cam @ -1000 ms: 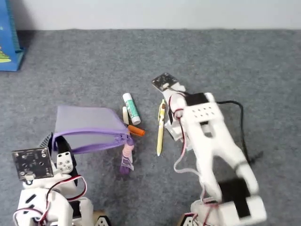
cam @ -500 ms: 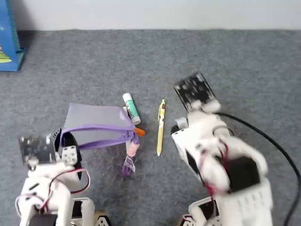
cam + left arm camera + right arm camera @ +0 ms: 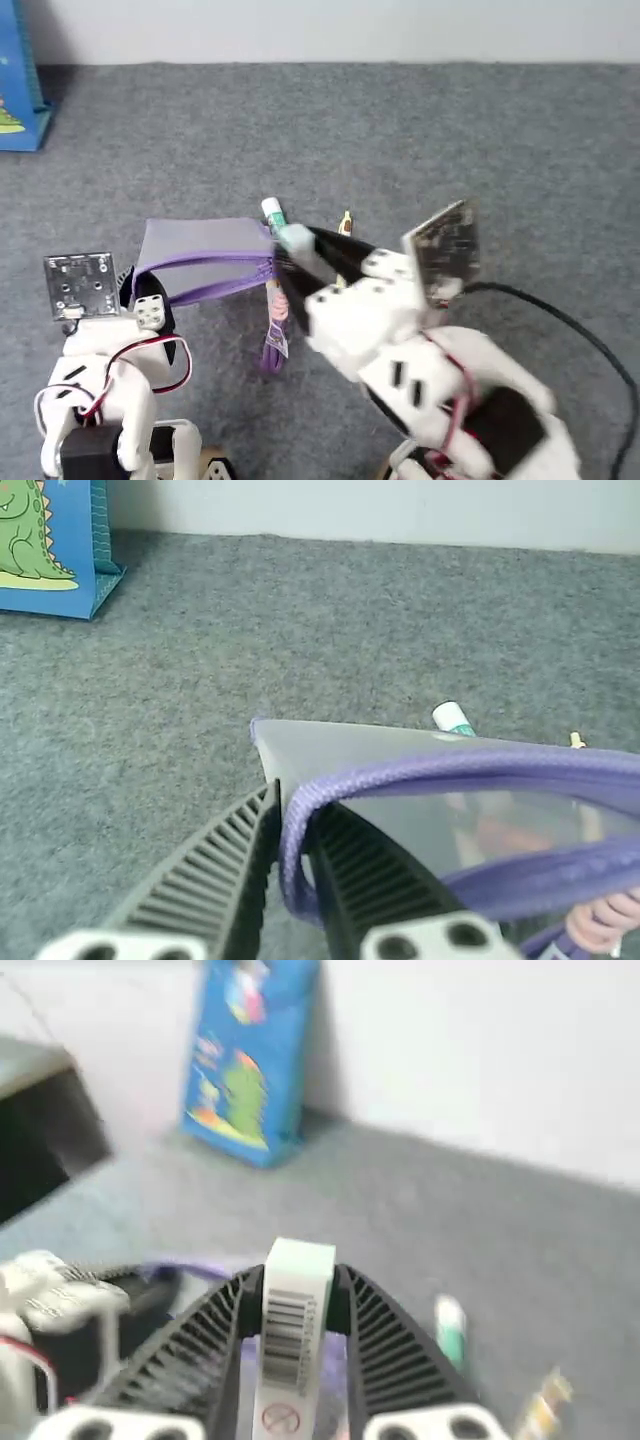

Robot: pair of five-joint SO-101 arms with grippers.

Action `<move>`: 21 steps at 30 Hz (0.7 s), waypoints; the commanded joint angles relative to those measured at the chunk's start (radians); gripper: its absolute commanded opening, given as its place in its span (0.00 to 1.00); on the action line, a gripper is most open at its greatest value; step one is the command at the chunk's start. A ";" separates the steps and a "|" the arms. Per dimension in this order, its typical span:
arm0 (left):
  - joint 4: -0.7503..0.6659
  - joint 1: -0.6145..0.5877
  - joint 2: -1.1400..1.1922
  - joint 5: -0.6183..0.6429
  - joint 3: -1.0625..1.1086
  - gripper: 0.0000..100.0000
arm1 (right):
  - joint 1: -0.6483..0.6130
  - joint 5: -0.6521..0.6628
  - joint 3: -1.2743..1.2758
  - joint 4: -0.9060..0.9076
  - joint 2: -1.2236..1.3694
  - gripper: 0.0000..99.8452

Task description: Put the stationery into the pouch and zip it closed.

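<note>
Eraser [image 3: 295, 1340] clamped in it, the right claw [image 3: 297, 1280] has swung from beside the pen [image 3: 344, 222] to the pouch [image 3: 200, 245] mouth; the left claw [image 3: 290, 808] pinches the pouch's rim, holding it open; dropping in looks next.

The pouch [image 3: 200, 252] was held up over the bench [image 3: 450, 130], toward the left front. The left arm's fingers [image 3: 225, 850] straddled its left end, one on each side of the rim. The right arm's fingers [image 3: 205, 1350] hung over its right end with an eraser [image 3: 292, 1320] between them. Just behind that end lay a glue stick [image 3: 271, 209], with a pen [image 3: 345, 222] to the right of it. A box [image 3: 18, 80] stood at the far left corner.
</note>
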 commanded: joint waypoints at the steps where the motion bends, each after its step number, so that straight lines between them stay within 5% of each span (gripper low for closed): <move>1: -0.026 0.008 0.015 0.026 -0.073 0.01 | -0.041 0.044 0.160 -0.331 0.001 0.01; 10: -0.020 0.084 0.017 0.032 -0.113 0.01 | -0.131 0.066 0.393 -0.789 0.004 0.01; 21: -0.023 0.089 0.017 0.055 -0.116 0.01 | -0.174 0.066 0.493 -0.822 -0.004 0.01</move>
